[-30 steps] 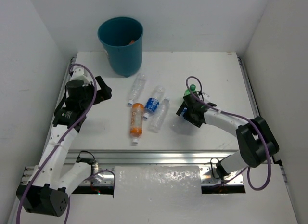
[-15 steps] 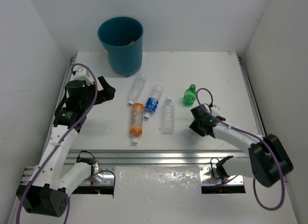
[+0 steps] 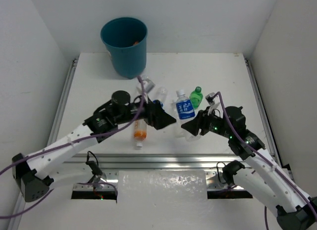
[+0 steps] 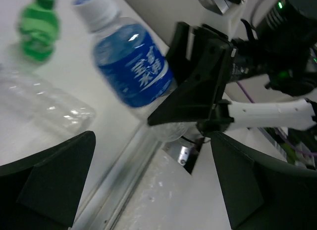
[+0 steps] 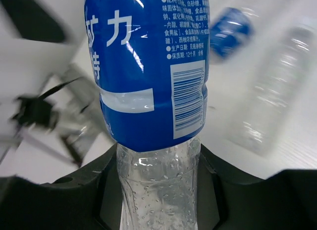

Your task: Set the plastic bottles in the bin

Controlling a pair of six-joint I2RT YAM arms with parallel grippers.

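Note:
My right gripper (image 3: 191, 127) (image 5: 158, 190) is shut on the lower body of a clear bottle with a blue label (image 3: 184, 110) (image 5: 148, 67) (image 4: 132, 67), held upright above the table. My left gripper (image 3: 166, 120) is open just left of it, its fingers (image 4: 49, 183) wide apart with nothing between them. A short green bottle (image 3: 196, 97) (image 4: 37, 27) stands behind. A plain clear bottle (image 4: 44, 106) (image 5: 277, 91) lies beside the held one. An orange-labelled bottle (image 3: 140, 131), another blue-labelled one (image 3: 159, 94) (image 5: 230, 24) and a clear one (image 3: 147, 84) lie partly under the left arm. The teal bin (image 3: 124, 42) stands at the back left.
White walls close in the table on the left, right and back. A metal rail (image 3: 163, 161) runs along the near edge, in front of both arm bases. Purple cables loop off both arms.
The left arm has swung from the table's left side to the middle, over the bottles. The right gripper has closed on a blue-labelled bottle and holds it upright.

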